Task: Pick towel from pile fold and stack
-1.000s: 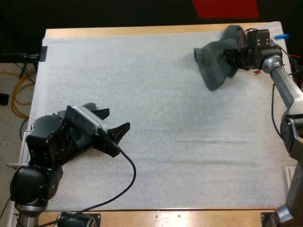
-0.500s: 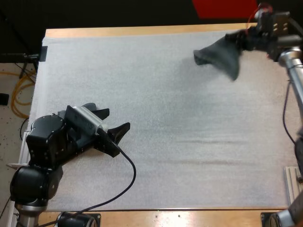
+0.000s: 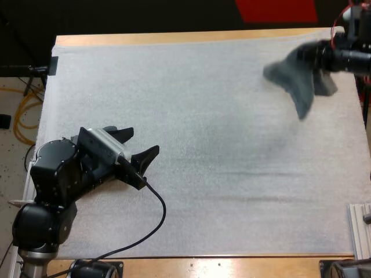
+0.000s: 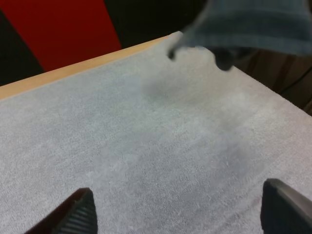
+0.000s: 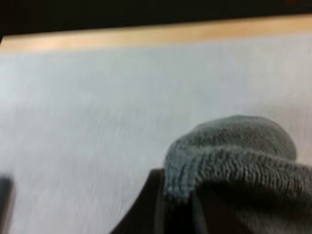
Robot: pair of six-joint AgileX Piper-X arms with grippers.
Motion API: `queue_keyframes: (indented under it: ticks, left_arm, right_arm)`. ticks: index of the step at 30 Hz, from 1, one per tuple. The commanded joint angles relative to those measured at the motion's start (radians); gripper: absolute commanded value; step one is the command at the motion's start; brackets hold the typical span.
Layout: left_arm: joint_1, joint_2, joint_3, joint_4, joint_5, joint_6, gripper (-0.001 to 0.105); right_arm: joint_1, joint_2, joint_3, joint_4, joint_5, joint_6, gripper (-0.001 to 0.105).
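Note:
A dark grey-green towel [image 3: 297,76] hangs in the air over the mat's far right part, bunched and trailing downward. My right gripper [image 3: 324,58] is shut on the towel's upper end. In the right wrist view the towel [image 5: 234,151] bulges out right at the fingers, above the white mat. The left wrist view has the same towel [image 4: 248,24] hanging far off near the table's far edge. My left gripper [image 3: 138,155] is held high over the mat's near left, open, its fingertips [image 4: 80,214] wide apart with only mat between them.
The white mat [image 3: 197,145] covers the wooden table [image 3: 174,37]. A faint shadow lies on the mat beneath the hanging towel. Cables and floor lie beyond the table's left edge.
My right gripper has lifted the towel off the mat at the far right and swung it up and toward the right edge. The left arm has barely moved.

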Motion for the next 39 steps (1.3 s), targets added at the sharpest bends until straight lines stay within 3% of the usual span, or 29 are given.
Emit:
queue_keyframes:
  ticks: [1, 9, 14, 17, 20, 21, 24, 27, 31, 34, 39]
  left_arm:
    - [-0.003, -0.001, -0.007, -0.011, 0.007, -0.010, 0.067]
    - [-0.003, -0.001, -0.007, -0.011, 0.024, -0.010, 0.067]
    - [-0.003, -0.001, -0.007, -0.011, 0.037, -0.010, 0.067]
    - [-0.003, -0.001, -0.007, -0.011, 0.037, -0.010, 0.067]
    - [-0.003, -0.001, -0.007, -0.011, 0.037, -0.010, 0.067]
    - [-0.003, -0.001, -0.007, -0.011, 0.037, -0.010, 0.067]
    - [-0.003, -0.001, -0.007, -0.011, 0.037, -0.010, 0.067]
    - [-0.003, -0.001, -0.007, -0.011, 0.037, -0.010, 0.067]
    - [-0.003, -0.001, -0.007, -0.011, 0.037, -0.010, 0.067]
    - [-0.003, -0.001, -0.007, -0.011, 0.037, -0.010, 0.067]
    - [-0.003, -0.001, -0.007, -0.011, 0.037, -0.010, 0.067]
  right_arm:
    - [0.024, -0.024, -0.007, 0.070, -0.017, -0.032, 0.000]
    - [0.255, -0.092, -0.007, 0.424, -0.059, 0.005, 0.000]
    - [0.408, -0.083, 0.038, 0.436, -0.082, 0.077, 0.000]
    - [0.416, 0.028, 0.165, 0.172, -0.082, 0.184, 0.000]
    - [0.409, 0.177, 0.180, -0.091, -0.115, 0.270, 0.000]
    - [0.409, 0.259, 0.170, -0.257, -0.174, 0.344, 0.000]
    - [0.409, 0.373, 0.135, -0.460, -0.276, 0.487, 0.000]
    - [0.409, 0.464, 0.096, -0.611, -0.311, 0.603, 0.000]
    - [0.409, 0.533, 0.041, -0.773, -0.297, 0.651, 0.001]
    - [0.409, 0.534, 0.032, -0.821, -0.221, 0.642, 0.016]
    - [0.409, 0.533, 0.032, -0.859, -0.214, 0.641, 0.076]
